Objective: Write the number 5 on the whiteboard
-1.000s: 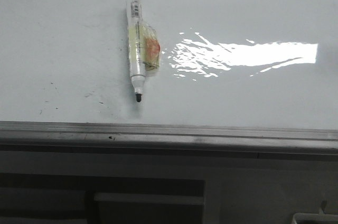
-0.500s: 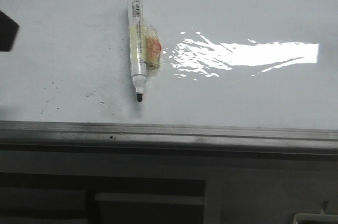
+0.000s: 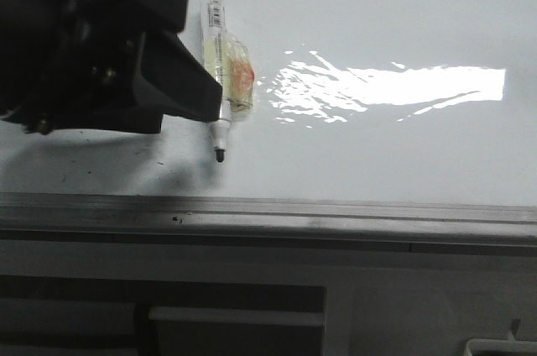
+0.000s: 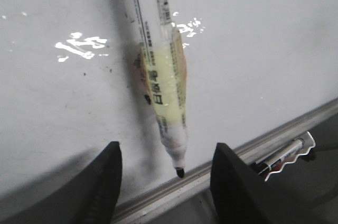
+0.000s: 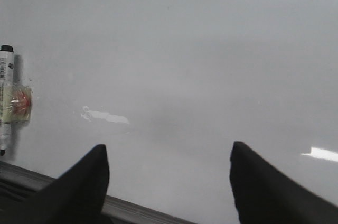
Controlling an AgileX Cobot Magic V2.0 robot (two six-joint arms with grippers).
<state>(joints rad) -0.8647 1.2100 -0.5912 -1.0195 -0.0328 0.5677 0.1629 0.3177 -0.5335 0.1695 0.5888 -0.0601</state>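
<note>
From the front, the left gripper [image 3: 180,79] is a big black mass over the whiteboard [image 3: 377,20], reaching in from the board's left edge. Its dark fingers [image 3: 176,83] end just beside the marker [image 3: 220,70], and this view does not settle whether they touch it.

The left wrist view makes things clearer. The two black fingertips are spread wide with the marker [image 4: 163,76] lying between them, clear of both, so the jaws are apart and hold nothing. The marker's black tip points at the grey metal frame [image 4: 253,147] along the board's near edge, and a yellowish wrap with tape covers the middle of its barrel. This view also shows a white-rimmed container, lying below the frame.

The right wrist view shows what the front camera does not: the right gripper [image 5: 169,192], its two dark fingertips wide apart and empty over bare board, well away from the marker [image 5: 6,108], which appears small at the far side of that picture.

The front view shows the bright streak of glare [image 3: 403,87] beside the marker, toward the board's right edge, and small dark specks [image 3: 75,171] near the near-left part of the board. I can make out no drawn strokes of a number 5 on the board in any view.
</note>
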